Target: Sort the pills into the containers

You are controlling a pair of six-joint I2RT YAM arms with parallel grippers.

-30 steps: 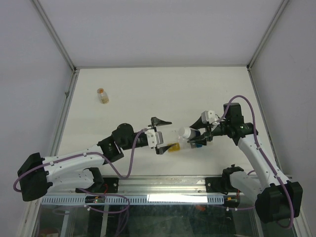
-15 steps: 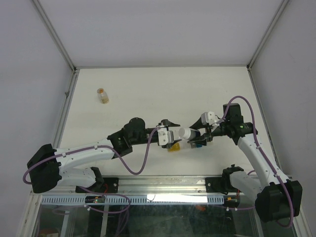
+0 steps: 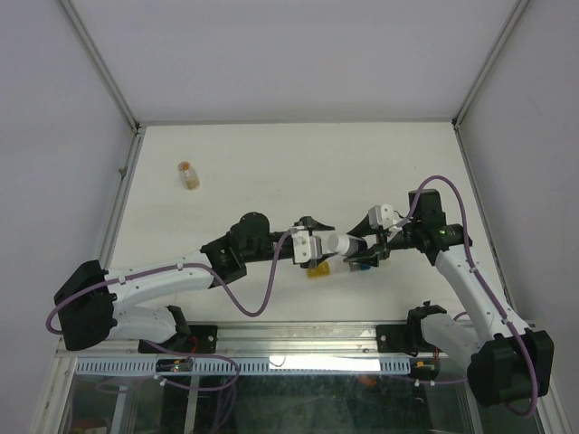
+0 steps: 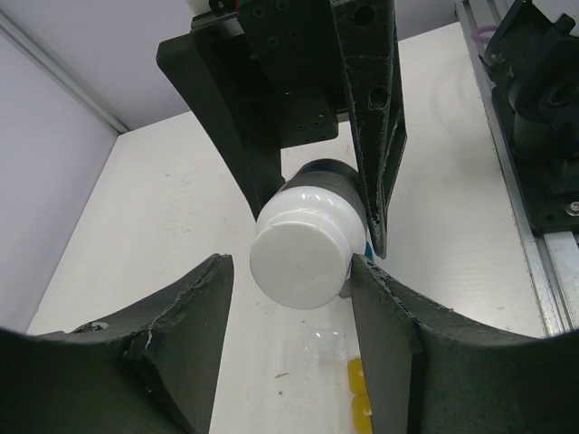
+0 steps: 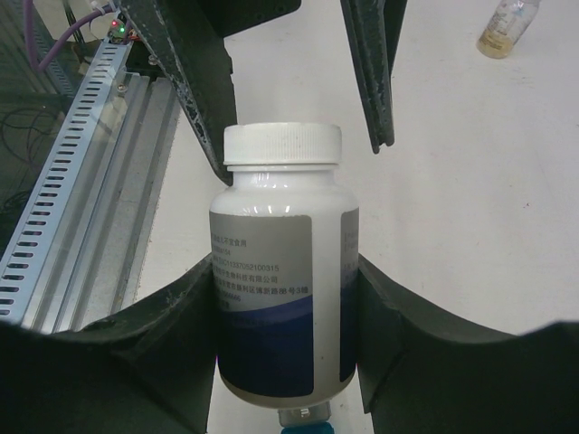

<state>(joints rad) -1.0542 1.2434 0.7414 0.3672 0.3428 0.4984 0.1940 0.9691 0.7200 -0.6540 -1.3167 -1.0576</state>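
Containers (image 3: 317,269) lay on the surface (image 3: 271,163) front-centre, yellow end showing, just under the held bottle. Back left: small amber vial (image 3: 187,174), well apart from everything. Moving right, the left fingers (image 4: 194,316) straddled the white cap of the pill bottle (image 5: 280,262); one touched it, a sliver of gap showed at the other, so couldn't tell if it was gripped. Further right, the right fingers (image 5: 172,344) were clamped on the bottle's body, bottle held sideways above the strip.
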